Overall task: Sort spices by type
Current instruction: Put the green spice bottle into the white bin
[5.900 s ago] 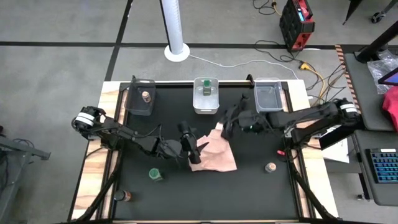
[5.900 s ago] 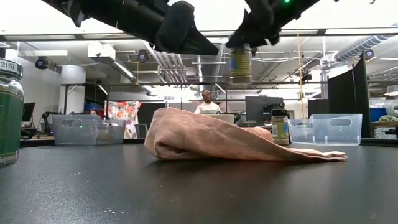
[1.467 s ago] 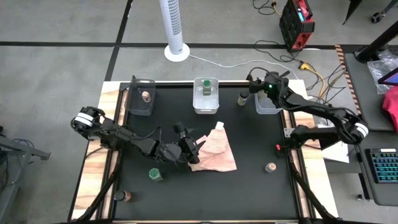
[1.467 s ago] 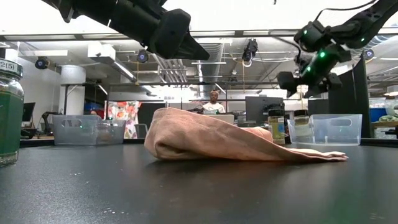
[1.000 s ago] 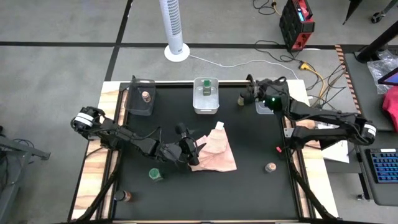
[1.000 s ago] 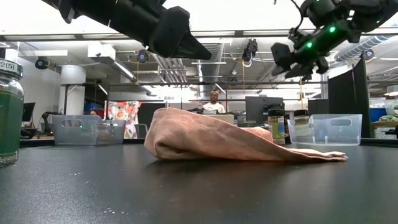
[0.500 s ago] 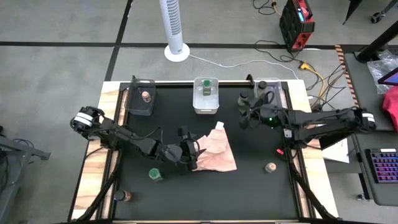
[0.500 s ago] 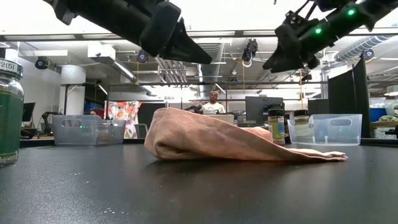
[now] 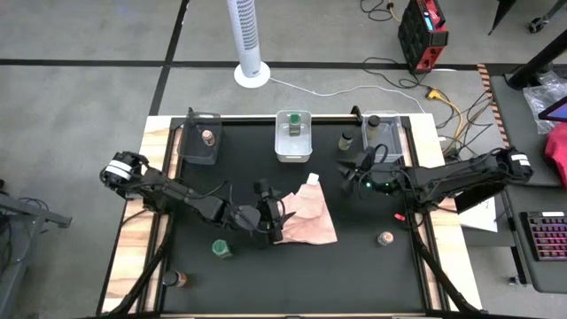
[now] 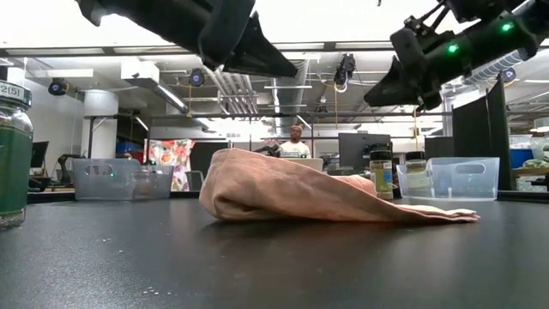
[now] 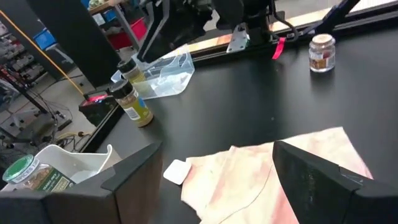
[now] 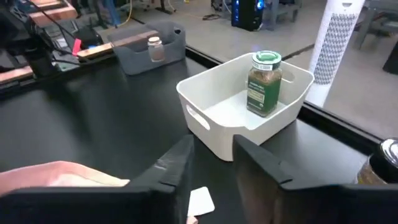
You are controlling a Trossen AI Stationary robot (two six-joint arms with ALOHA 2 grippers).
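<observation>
- progress approx halfway: tan-lid jar (image 9: 208, 137) in left bin (image 9: 199, 152), green-lid jar (image 9: 294, 126) in mid bin (image 9: 293, 152), dark-lid jar (image 9: 373, 122) in right bin (image 9: 395, 138).
- left to sort: dark-lid jar 2 (image 9: 346, 140) beside right bin, green jar 2 (image 9: 220, 249), tan jar 2 (image 9: 385, 239), front jar (image 9: 180, 280) at table corner.
- jars small, cylindrical, all upright.
- left gripper (image 9: 276, 219) spread wide over cloth (image 9: 306, 217), empty.
- right gripper (image 9: 351, 168) partly open, empty, near mid bin.

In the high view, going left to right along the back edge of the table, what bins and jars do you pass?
Dark bin with a tan-lidded jar → white bin with a green-lidded jar → dark-lidded jar standing on the mat → clear bin with a dark-lidded jar inside.
</observation>
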